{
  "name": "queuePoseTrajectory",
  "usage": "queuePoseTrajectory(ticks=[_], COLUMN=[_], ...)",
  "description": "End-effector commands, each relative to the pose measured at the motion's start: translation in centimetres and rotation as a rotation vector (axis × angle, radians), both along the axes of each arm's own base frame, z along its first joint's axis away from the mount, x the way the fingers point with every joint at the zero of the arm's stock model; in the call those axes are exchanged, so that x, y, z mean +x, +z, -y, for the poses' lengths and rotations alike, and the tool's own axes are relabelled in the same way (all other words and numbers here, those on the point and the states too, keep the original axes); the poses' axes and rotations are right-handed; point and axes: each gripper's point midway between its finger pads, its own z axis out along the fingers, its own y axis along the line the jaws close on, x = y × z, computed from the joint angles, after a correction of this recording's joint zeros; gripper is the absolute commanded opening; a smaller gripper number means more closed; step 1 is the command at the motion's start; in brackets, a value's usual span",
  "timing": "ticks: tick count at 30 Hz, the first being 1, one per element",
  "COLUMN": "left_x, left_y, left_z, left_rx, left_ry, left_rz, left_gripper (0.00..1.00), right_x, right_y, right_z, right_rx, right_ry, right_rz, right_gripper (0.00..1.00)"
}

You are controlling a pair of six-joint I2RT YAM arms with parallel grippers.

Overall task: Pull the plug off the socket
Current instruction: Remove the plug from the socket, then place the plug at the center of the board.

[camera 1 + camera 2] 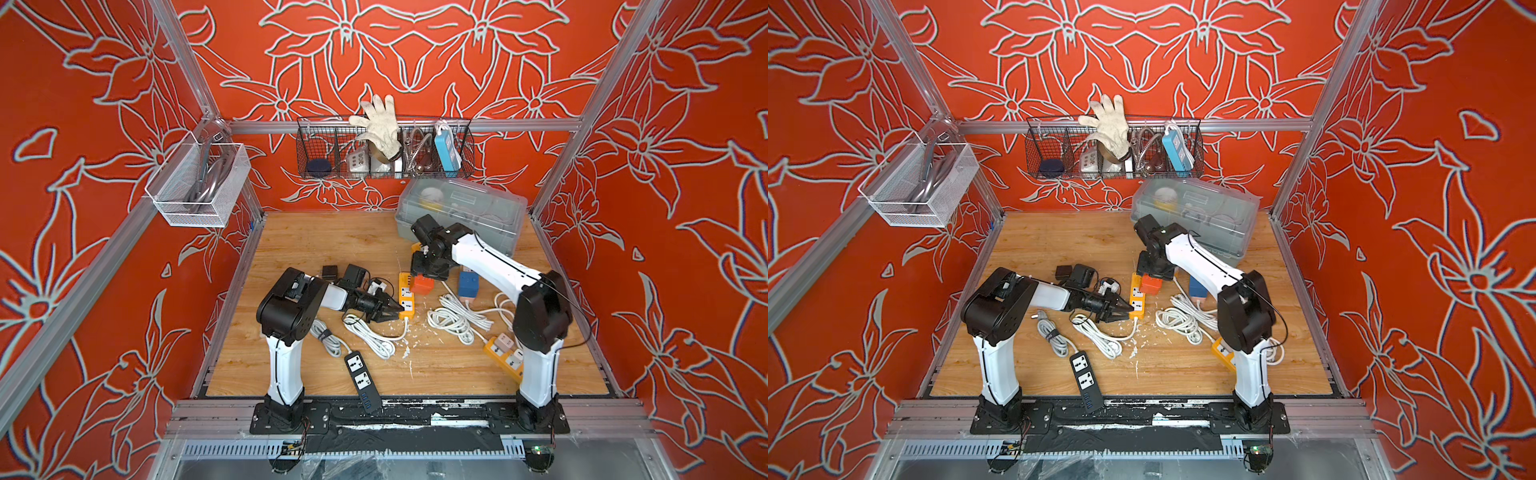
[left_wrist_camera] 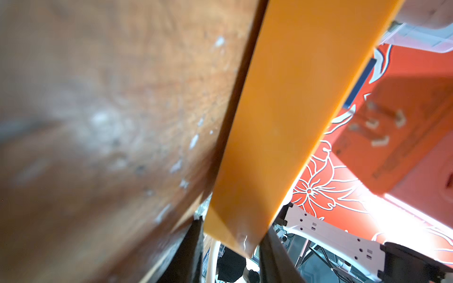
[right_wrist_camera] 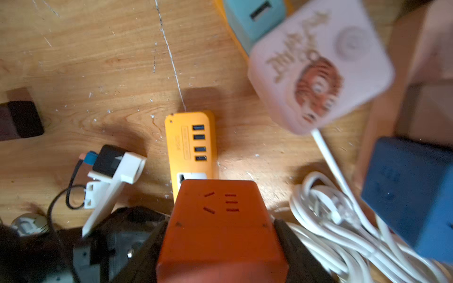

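Note:
A yellow socket strip (image 1: 406,296) (image 1: 1136,297) lies mid-table. My left gripper (image 1: 397,309) (image 1: 1127,309) is shut on its near end; in the left wrist view the strip (image 2: 282,110) runs out from between the fingers of that gripper (image 2: 232,235). My right gripper (image 1: 424,275) (image 3: 219,224) is shut on the orange cube plug (image 1: 423,286) (image 1: 1151,285) (image 3: 220,232), held just over the strip (image 3: 191,144). The left wrist view shows the plug's underside (image 2: 392,137) with bare metal prongs, apart from the strip.
A blue cube adapter (image 1: 469,284) and coiled white cables (image 1: 455,318) (image 1: 370,332) lie around the strip. A black power strip (image 1: 361,376) sits near the front edge, a second yellow strip (image 1: 505,353) at the right arm's base. A clear box (image 1: 461,212) stands at the back.

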Motion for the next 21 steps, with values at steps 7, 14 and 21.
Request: queuePoseTrajectory(ticks=[7, 14, 21], left_x=[-2.3, 0.9, -0.9], left_y=[-5.5, 5.8, 11.9], left_z=[-3.3, -2.1, -6.6], left_rx=[0.25, 0.151, 0.403], left_ry=[0.108, 0.056, 0.093], left_rz=[-0.227, 0.132, 0.423], left_gripper=[0.39, 0.69, 0.7], right_x=[-2.2, -2.5, -4.0], right_y=[5.4, 8.0, 11.3], right_z=[0.2, 3.2, -1.2], right_rx=[-0.039, 0.206, 0.793], right_ry=[0.014, -0.017, 0.171], right_rz=[0.172, 0.292, 0.367], right_gripper=[0.49, 0.5, 0.5])
